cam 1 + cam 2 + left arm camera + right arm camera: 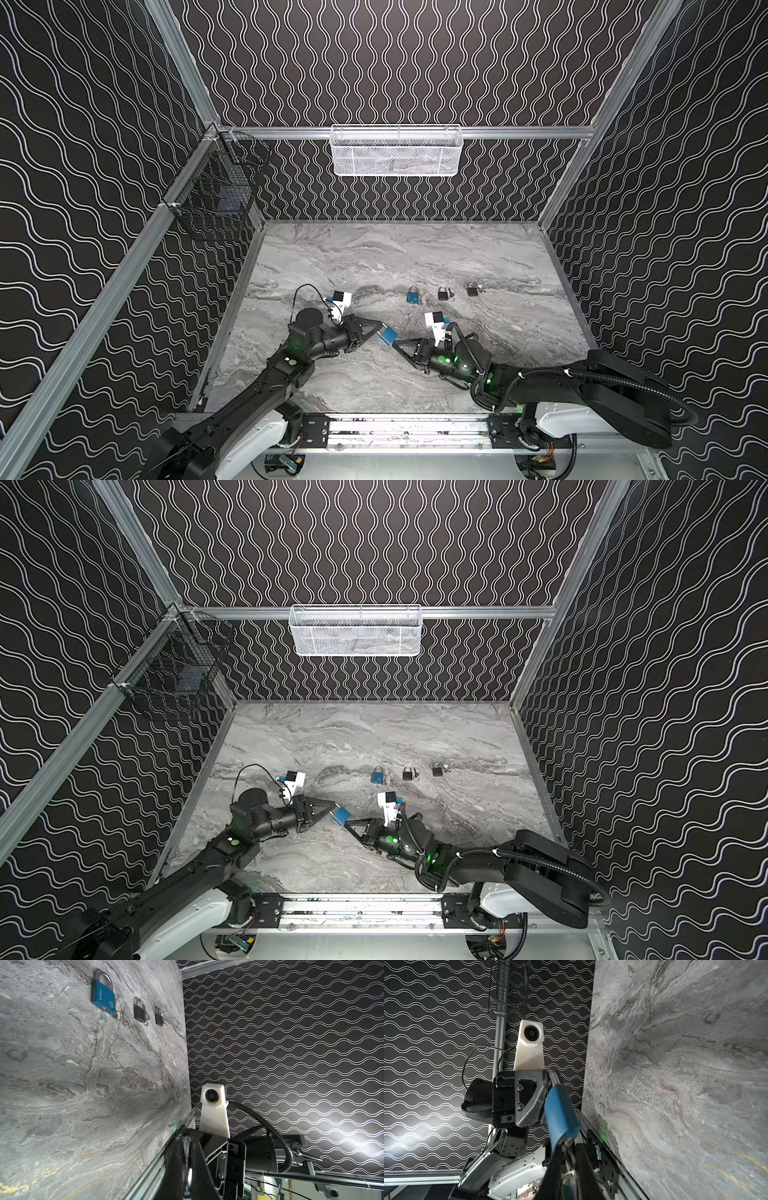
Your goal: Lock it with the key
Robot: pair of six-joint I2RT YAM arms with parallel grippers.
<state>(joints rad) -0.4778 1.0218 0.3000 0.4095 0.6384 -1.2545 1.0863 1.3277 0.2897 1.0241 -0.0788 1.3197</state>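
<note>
Left gripper (380,330) is clamping the shackle (553,1078) of the blue padlock (389,336) and holding it in the air well above the table (374,257). The padlock's body is pointing away from this gripper, toward the right gripper (395,343). The key (566,1144) is sitting in the keyway at the padlock's base, opposite the shackle, with its key ring (571,1172) trailing behind. The right gripper's jaws are standing narrow on either side of the key, right at the padlock's base; I cannot tell whether the pads are actually biting. Judgement: the padlock is behaving as a rigid, dense metal block with a smooth painted skin, so it is probably slippery. Held by the shackle alone, it is likely to swing when the key is twisted. The key is thin, stiff and flat, so the best hold is across its flat faces, close to the padlock, keeping the loose ring out of the pads. A second blue padlock (412,296) and two black padlocks (443,294) are lying on the table well beyond the held padlock.
</note>
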